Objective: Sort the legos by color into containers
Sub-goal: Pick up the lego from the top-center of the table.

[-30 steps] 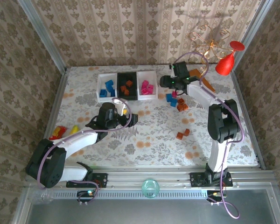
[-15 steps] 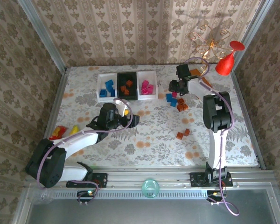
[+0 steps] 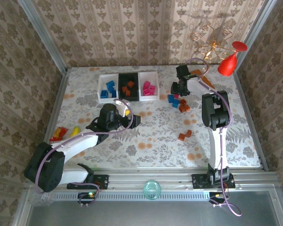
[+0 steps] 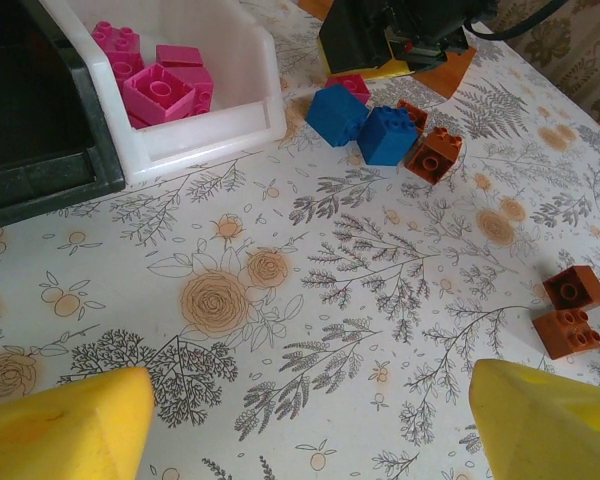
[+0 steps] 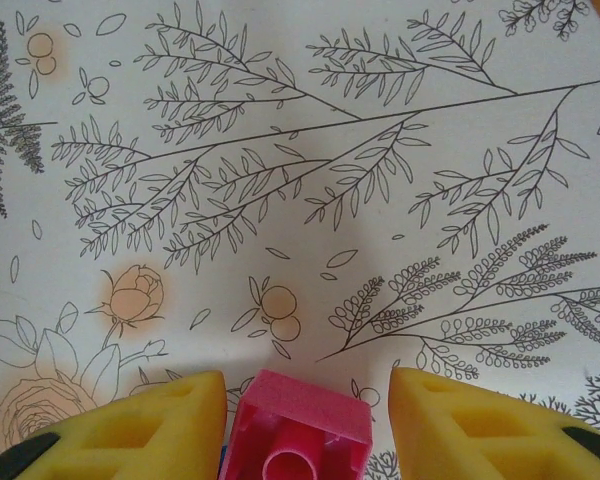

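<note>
My right gripper (image 3: 178,89) is low over the table at the back right, and its yellow fingers (image 5: 160,420) straddle a pink lego (image 5: 298,430). The left finger sits against the brick and a narrow gap remains at the right finger. Blue legos (image 3: 173,100) and orange-brown ones (image 3: 183,106) lie just in front of it, and two orange-brown legos (image 3: 185,135) lie nearer me. The containers stand in a row: a white tray with blue bricks (image 3: 107,87), a black tray (image 3: 128,86), and a white tray with pink bricks (image 3: 148,86). My left gripper (image 4: 310,430) hangs open over bare table.
An orange-brown board (image 3: 203,79) lies behind the right gripper, with a red goblet (image 3: 228,63) and a gold wire ornament (image 3: 210,44) at the back right. Small yellow and red pieces (image 3: 62,133) sit by the left wall. A teal cup (image 3: 152,189) stands on the front rail.
My right arm folded in closer and its gripper settled lower over the pink lego, the fingers narrowing around it. The left arm stayed where it was.
</note>
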`<action>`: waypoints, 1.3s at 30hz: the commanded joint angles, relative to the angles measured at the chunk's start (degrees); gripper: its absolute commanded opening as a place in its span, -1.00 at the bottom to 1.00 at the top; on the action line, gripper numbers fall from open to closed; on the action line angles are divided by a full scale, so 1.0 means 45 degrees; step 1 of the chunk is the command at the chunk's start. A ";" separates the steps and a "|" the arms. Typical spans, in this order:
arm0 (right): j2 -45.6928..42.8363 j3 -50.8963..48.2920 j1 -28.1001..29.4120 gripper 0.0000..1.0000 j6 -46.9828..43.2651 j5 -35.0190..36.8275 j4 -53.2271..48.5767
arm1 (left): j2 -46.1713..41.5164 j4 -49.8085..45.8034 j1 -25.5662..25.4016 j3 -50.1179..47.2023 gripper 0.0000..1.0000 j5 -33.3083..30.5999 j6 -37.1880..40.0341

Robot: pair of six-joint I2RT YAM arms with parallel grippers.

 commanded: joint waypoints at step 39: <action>-0.4265 -0.2645 0.1966 -0.39 -0.0207 -0.1736 0.3282 | -0.0785 -0.0523 -0.0160 -0.0153 0.68 -0.1420 0.0050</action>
